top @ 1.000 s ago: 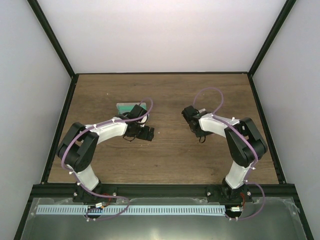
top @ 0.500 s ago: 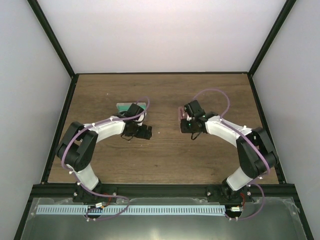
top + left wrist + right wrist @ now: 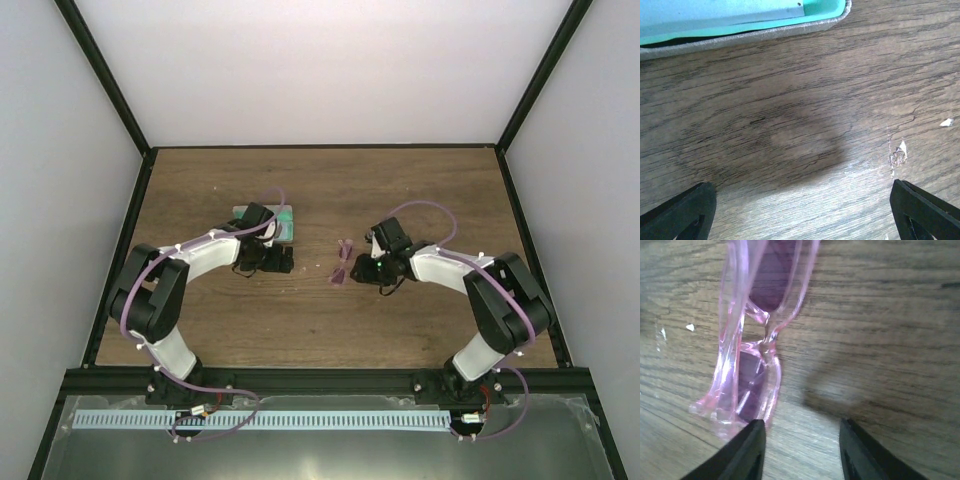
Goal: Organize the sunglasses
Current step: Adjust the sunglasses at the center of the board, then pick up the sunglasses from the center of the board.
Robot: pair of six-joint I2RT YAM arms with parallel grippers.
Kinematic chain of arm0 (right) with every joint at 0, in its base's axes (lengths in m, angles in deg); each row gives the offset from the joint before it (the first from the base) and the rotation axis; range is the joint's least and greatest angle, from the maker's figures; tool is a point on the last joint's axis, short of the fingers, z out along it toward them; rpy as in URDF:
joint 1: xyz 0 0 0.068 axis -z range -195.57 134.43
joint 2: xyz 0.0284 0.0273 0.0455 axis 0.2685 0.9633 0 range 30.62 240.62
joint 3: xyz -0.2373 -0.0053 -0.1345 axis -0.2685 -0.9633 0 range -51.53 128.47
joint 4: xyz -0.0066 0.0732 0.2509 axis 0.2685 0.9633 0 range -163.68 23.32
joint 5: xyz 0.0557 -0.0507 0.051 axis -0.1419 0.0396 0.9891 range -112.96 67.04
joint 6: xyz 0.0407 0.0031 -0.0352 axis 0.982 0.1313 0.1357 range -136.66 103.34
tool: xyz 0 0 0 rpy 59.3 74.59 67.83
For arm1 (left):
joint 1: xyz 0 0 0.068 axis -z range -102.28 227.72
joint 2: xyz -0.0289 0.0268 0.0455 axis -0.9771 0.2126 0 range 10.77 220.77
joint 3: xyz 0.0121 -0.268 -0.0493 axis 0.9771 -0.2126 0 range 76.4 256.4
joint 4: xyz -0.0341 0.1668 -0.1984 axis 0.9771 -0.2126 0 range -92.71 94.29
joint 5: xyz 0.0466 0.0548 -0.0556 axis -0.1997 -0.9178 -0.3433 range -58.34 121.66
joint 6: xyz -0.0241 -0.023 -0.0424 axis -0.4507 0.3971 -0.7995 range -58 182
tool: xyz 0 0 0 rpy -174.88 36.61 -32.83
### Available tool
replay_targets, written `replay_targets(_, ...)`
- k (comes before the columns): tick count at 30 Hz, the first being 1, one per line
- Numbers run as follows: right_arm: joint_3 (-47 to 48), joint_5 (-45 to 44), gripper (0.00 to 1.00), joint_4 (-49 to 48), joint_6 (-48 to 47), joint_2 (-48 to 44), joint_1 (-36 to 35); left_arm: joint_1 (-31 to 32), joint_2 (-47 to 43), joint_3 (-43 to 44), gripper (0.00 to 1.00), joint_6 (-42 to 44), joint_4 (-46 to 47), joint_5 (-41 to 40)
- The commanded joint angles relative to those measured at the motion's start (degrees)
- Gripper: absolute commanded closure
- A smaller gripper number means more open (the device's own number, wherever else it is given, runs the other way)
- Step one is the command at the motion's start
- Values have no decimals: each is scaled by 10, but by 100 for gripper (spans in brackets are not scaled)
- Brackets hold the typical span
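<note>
The left arm [image 3: 205, 258] is seen bent at the elbow and reached forward and inward, with its wrist lowered close to the surface [image 3: 320, 320], just in front of the grey case [image 3: 285, 220]. The left fingers [image 3: 682, 210] are held wide apart over bare wood, and nothing is held between them. The right arm [image 3: 440, 268] is folded in a like way and stretched inward toward the middle, with its wrist kept low. The right fingers [image 3: 751, 450] are parted, only wood grain is shown in the gap, and nothing is gripped.

The sunglasses [image 3: 760, 340] are laid on the surface just beyond the right fingers, apparently folded. One end is set close against a fingertip, and whether it is touched cannot be told. From above they are seen between the two arms, apart from the case.

The surface is brown wood marked with pale chips, and it is enclosed by plain white walls and black frame posts [image 3: 105, 75].

The case is cut off by the top of the left wrist view, where only its grey rim, its green lining and a light blue cloth [image 3: 715, 12] inside it are shown. The far lens of the sunglasses is cropped in the right wrist view, and the near one is blurred. From above, both pairs of fingers are largely hidden under the wrists.
</note>
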Motion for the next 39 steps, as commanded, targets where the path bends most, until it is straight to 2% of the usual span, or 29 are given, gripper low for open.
replay_targets(1,27,-54,54,30,-7,-19,-1,0,-14,-2,3,1,-2,8)
replay_targets(8,103,-106,58,97,-22,-36,-4,0,-14,-4,3,0,2,9)
replay_targets(14,182,-140,58,147,35,14,-22,0,-12,-1,3,0,3,8)
replay_targets(18,198,-126,62,144,83,44,-25,1,-6,-2,3,2,2,14)
replay_targets(21,208,-112,62,154,119,61,-32,0,-11,-4,3,6,-2,8)
replay_targets(29,249,-126,61,183,171,121,-109,1,-10,-12,3,3,7,15)
replay_targets(33,271,-142,61,186,170,141,-113,0,-18,-18,3,7,5,10)
replay_targets(36,291,-151,56,198,166,166,-111,0,-24,-26,3,12,2,4)
replay_targets(39,310,-160,56,213,161,185,-110,0,-29,-36,3,13,3,2)
